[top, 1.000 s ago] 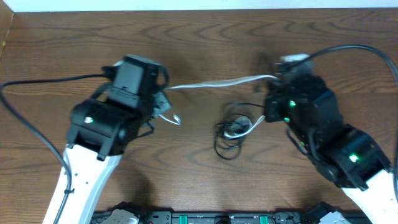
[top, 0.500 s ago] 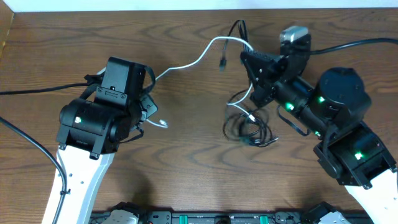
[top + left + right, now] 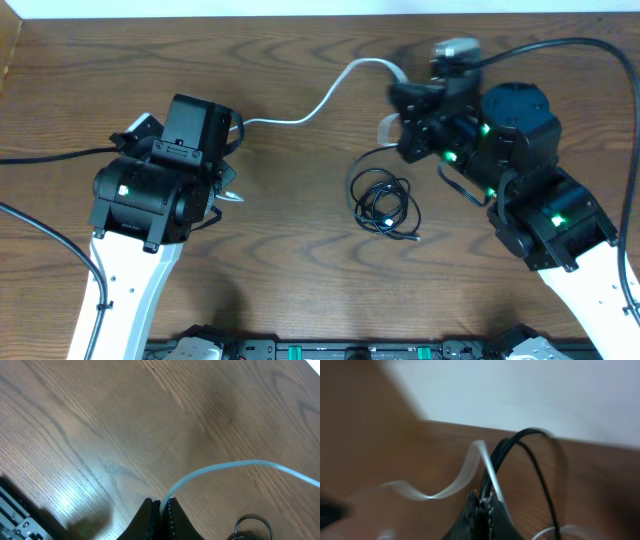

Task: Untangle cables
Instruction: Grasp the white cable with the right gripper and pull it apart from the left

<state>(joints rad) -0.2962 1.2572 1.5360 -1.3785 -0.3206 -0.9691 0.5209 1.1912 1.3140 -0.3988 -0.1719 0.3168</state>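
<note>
1. Fingers point(image 3: 149, 522) of the left gripper point(image 3: 161, 510) clench the white cable point(image 3: 235, 466), at 9 o'clock on the table point(image 3: 300, 260).
2. The white cable arcs toward 1 o'clock.
3. The black coil point(image 3: 385, 205) lies on the table, at 7 o'clock from the right gripper point(image 3: 481, 502).
4. The right gripper, blurred, pinches the white cable and a black strand point(image 3: 530, 440).

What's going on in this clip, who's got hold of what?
Two arms are working on tangled cables. The left gripper is shut on one end of the white cable, which arcs across the table to the right gripper. The right gripper is clamped on the white cable together with a black strand. A black coil lies on the wood between the arms, not yet sorted out.
</note>
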